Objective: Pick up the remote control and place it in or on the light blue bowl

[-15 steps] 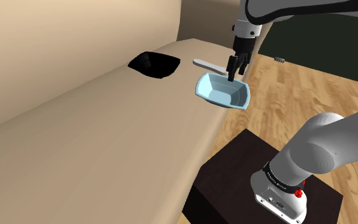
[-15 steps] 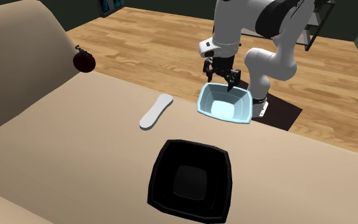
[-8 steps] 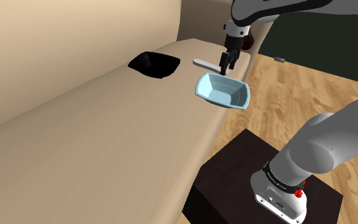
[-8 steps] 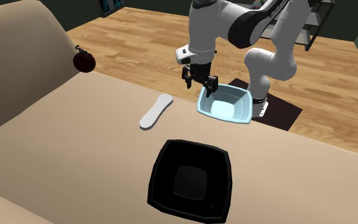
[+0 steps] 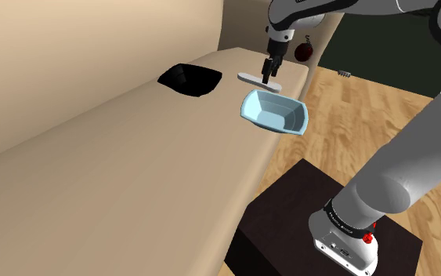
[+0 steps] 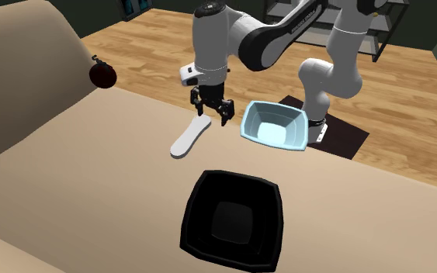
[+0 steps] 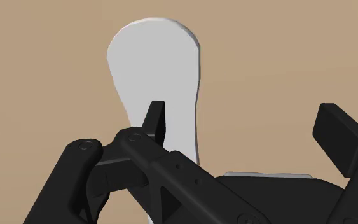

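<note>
The remote control (image 6: 190, 137) is a flat white paddle shape lying on the beige cushion (image 6: 92, 178), to the second exterior view's left of the light blue bowl (image 6: 259, 122). My black gripper (image 6: 211, 112) hovers just above the remote's end nearest the bowl, fingers pointing down and open, holding nothing. In the wrist view the remote (image 7: 155, 70) lies beneath one fingertip (image 7: 156, 118), while the other fingertip (image 7: 336, 127) stands well off its side over bare cushion. In the shoulder view the gripper (image 5: 268, 76) hangs over the remote (image 5: 250, 78), just beyond the bowl (image 5: 273, 115).
A black bowl (image 6: 232, 221) sits on the cushion nearer the second exterior camera, also seen as the black bowl (image 5: 189, 78) in the shoulder view. A dark red round object (image 6: 102, 74) hangs by the backrest. The dark stand (image 5: 289, 212) and wooden floor (image 5: 383, 110) lie past the cushion's edge.
The gripper has swung from above the light blue bowl to above the remote, moving to the left in both exterior views. Its fingers stayed open. Remote and bowls have not moved.
</note>
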